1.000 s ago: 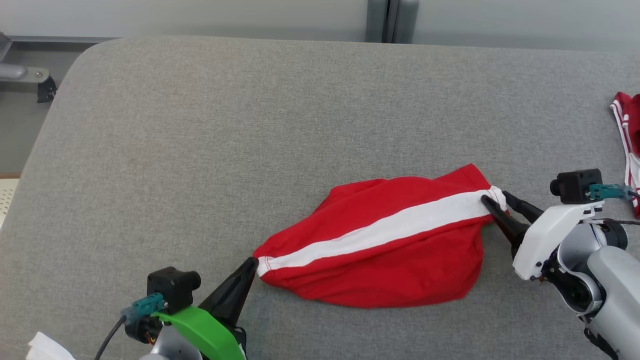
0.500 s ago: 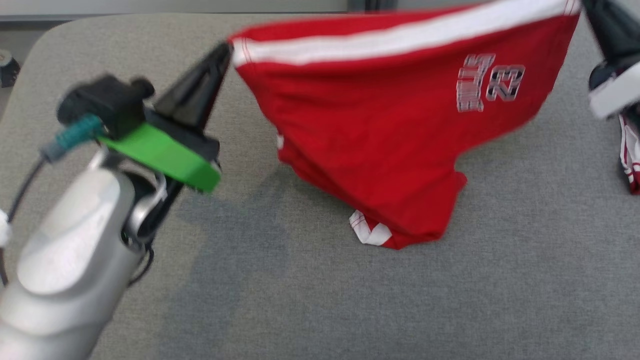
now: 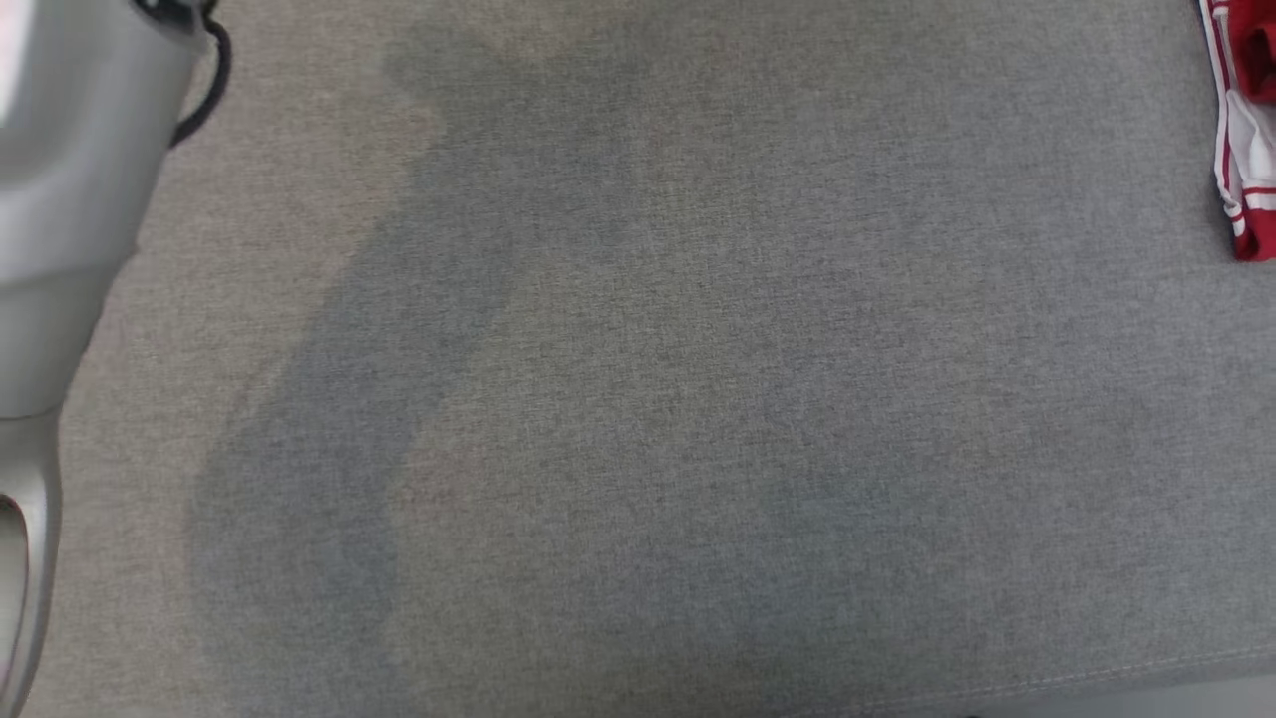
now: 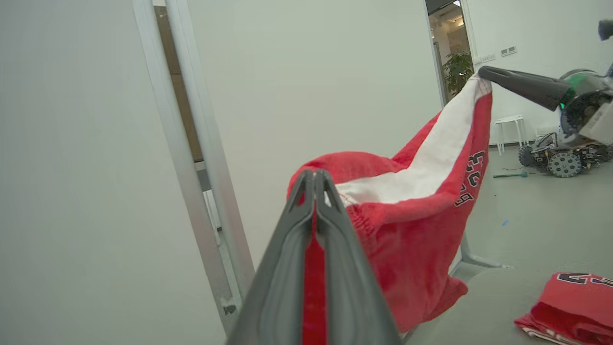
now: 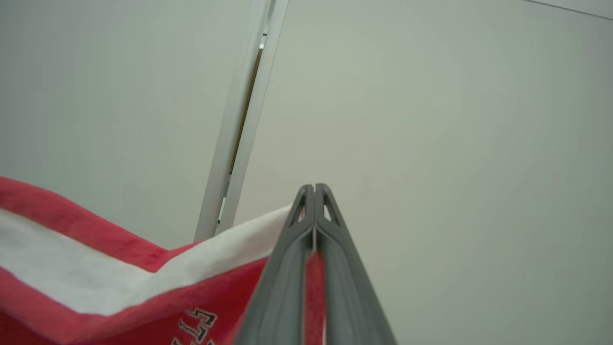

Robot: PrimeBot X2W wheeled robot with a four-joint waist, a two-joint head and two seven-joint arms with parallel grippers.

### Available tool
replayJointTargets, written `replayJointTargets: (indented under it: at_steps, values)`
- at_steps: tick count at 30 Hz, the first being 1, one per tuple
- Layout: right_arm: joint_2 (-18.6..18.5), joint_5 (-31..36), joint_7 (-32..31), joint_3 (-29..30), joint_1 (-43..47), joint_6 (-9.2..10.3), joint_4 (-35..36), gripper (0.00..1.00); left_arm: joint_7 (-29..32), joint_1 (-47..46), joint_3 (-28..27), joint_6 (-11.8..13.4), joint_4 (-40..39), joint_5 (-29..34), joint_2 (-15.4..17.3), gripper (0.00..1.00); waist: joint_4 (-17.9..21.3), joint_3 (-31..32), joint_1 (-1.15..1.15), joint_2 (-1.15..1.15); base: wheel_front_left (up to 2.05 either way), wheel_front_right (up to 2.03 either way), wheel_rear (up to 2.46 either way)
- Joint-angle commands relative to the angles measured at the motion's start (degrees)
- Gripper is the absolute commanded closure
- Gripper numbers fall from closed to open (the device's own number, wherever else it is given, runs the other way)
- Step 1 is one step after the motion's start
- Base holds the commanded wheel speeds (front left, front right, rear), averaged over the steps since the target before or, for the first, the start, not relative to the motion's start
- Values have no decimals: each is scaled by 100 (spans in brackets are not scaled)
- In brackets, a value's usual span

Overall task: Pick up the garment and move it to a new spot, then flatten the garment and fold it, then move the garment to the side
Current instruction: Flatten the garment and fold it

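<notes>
The garment (image 4: 416,225) is a pair of red shorts with a white stripe and printed numbers, and it hangs in the air, stretched between both grippers. My left gripper (image 4: 315,173) is shut on one white-striped corner of it. My right gripper (image 5: 314,188) is shut on the other white-striped corner of the garment (image 5: 96,249). In the left wrist view the right gripper (image 4: 483,73) is at the upper right, pinching that corner higher than the left end. In the head view my pale left forearm (image 3: 60,179) rises at the left edge, and a broad shadow lies on the table.
The grey fabric table (image 3: 638,399) lies below. A second red and white garment (image 3: 1246,150) rests at its right edge, seen bunched in the left wrist view (image 4: 570,302). Behind are a pale wall with a metal post (image 4: 191,143), a white stool (image 4: 510,124) and a small wheeled machine (image 4: 560,158).
The right gripper closed on a striped corner. Both arms lifted the garment off the table and up out of the head view, which has also shifted.
</notes>
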State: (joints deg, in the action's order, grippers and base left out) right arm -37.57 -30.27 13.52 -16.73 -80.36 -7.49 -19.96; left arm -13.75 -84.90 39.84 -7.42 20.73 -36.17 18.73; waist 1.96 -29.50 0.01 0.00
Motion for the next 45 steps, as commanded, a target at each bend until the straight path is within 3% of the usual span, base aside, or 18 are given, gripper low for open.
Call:
replayJointTargets:
  at_steps: [1,5,8,17,27,36,39,45]
  values:
    - [-5,-8,-44,-63,272,1,88,100,-66,164,155,-5,56,-96,42,100,278,-289,-1,0,0,0,0]
    - [-74,-143,-226,-36,1507,1,541,100,-150,909,746,-4,97,-348,135,100,240,-252,-1,0,0,0,0]
    - [-38,-180,-273,204,2691,2,902,100,-156,1690,756,-4,-125,-427,218,100,228,-169,-1,0,0,0,0]
    - [751,-15,-394,1467,6389,3,2281,100,-144,4825,510,-5,-1024,-231,526,100,243,688,-1,0,0,0,0]
    - [1437,-191,-1335,2484,9275,3,4162,100,-144,7371,-26,173,-1591,2,579,100,81,1805,-1,0,0,0,0]
    - [1512,100,-2338,3096,10246,3,5507,100,106,8174,-74,435,-2603,-14,1125,100,-200,2029,-1,0,0,0,0]
    - [1338,443,-2535,3217,10104,3,5489,100,294,8114,-81,464,-2912,-123,1120,100,-259,1987,-1,0,0,0,0]
    - [882,633,-2777,2763,9067,3,4787,100,679,7482,-14,430,-2912,-134,856,100,-280,1728,-1,0,0,0,0]
